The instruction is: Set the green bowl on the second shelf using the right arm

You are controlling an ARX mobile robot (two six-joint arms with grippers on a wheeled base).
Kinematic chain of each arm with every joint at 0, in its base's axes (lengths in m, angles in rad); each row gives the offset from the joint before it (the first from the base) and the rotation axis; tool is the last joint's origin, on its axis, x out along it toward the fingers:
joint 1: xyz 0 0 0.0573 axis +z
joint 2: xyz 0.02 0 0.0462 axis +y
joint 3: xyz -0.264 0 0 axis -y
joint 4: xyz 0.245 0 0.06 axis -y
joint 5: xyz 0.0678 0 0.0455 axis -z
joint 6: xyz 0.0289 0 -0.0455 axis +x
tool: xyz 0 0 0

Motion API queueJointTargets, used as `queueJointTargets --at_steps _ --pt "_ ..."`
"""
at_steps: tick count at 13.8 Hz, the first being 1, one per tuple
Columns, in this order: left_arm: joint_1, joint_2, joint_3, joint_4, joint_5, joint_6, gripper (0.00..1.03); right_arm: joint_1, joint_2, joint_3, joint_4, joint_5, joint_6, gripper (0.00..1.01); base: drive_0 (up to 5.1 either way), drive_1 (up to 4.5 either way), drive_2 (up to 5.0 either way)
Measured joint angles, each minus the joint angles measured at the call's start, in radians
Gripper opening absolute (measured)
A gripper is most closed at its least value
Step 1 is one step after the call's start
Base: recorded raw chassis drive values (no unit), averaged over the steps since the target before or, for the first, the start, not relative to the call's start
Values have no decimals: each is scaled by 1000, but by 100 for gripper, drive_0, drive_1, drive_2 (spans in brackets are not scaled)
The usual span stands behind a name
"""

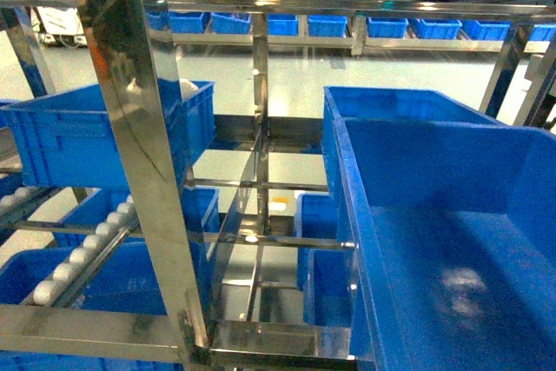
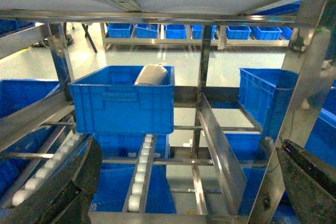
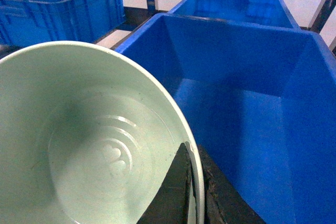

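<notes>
The pale green bowl (image 3: 79, 145) fills the left half of the right wrist view, tilted with its glossy inside facing the camera. My right gripper (image 3: 190, 153) is shut on the bowl's rim, one dark finger (image 3: 173, 192) inside and the other outside. The bowl hangs by the near left wall of a large blue bin (image 3: 247, 103). In the left wrist view my left gripper (image 2: 181, 182) stands open and empty before the steel shelf rack (image 2: 157, 3), its fingers (image 2: 52, 187) at the frame's sides. Neither gripper nor the bowl shows in the head view.
The steel rack (image 1: 139, 154) has several levels with white roller rails (image 2: 140, 177). A blue crate (image 2: 123, 100) holding a white object (image 2: 151, 75) sits on a left shelf level. Two big blue bins (image 1: 452, 232) stand at the right. More bins line the far wall.
</notes>
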Motion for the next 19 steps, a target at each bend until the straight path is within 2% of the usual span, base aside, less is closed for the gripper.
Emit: queueJointTargets --at_steps 4,8,10,17,19 --pt "0 0 0 0 0 0 98 6 102 -17 101 0 -4 2 0 0 0" --pt "0 0 0 0 0 0 98 12 338 -11 293 8 -4 2 0 0 0" --pt "0 0 0 0 0 0 98 4 499 47 381 11 -11 2 0 0 0" --pt "0 0 0 0 0 0 98 -82 834 258 444 3 -65 2 0 0 0" --pt "0 0 0 0 0 0 98 -87 925 339 436 -13 -103 2 0 0 0"
